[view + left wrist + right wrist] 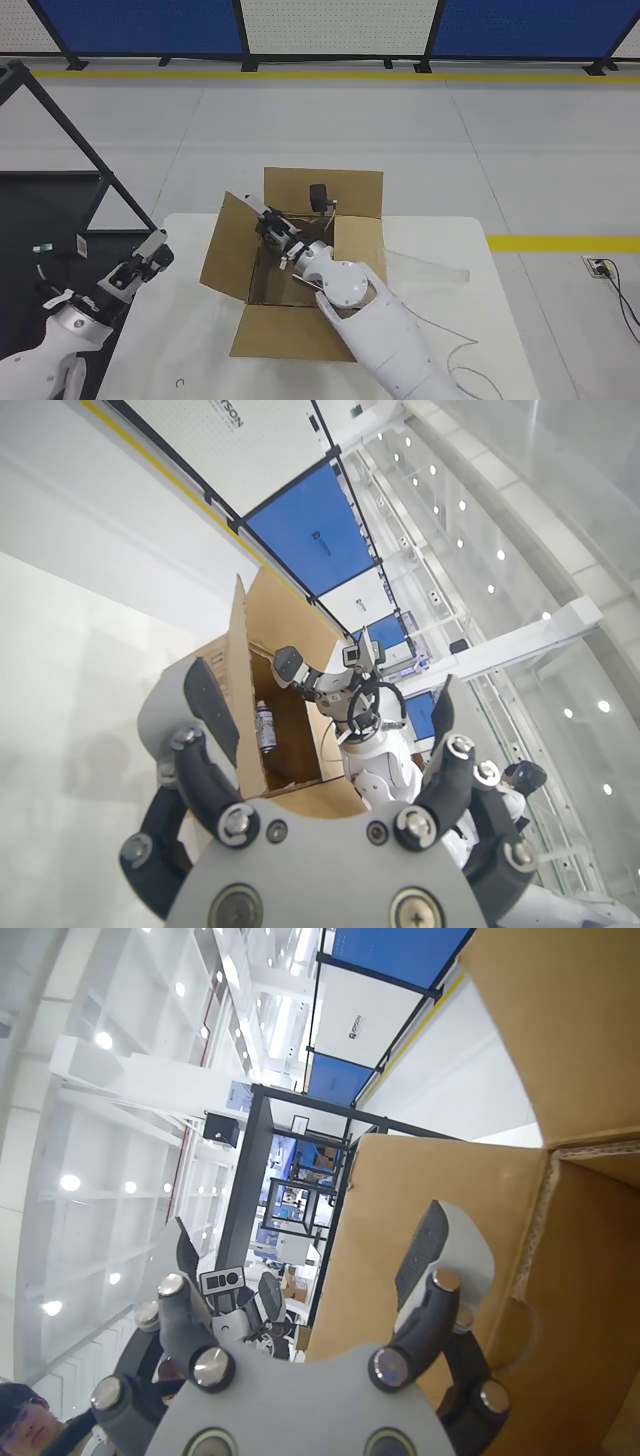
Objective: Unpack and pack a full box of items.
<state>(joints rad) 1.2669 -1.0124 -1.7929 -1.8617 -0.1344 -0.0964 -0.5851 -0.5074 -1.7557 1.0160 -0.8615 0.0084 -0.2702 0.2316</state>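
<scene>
Where items are counted, one cardboard box (270, 335) is found on the white table (190, 330), its four flaps folded open, and one small labelled can (265, 727) is located inside it. Print on the can and on a flap cannot be read. The right gripper (272, 228) is positioned above the box's left edge, jaws spread and empty. The left gripper (160, 256) is positioned apart from the box, jaws likewise spread. One clear plastic sheet (425, 265) is laid just beside the box.

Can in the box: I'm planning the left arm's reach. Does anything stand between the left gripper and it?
Yes. A raised side flap of the box stands between the left gripper and the can inside. The right gripper also hangs over the box, near the can.
</scene>
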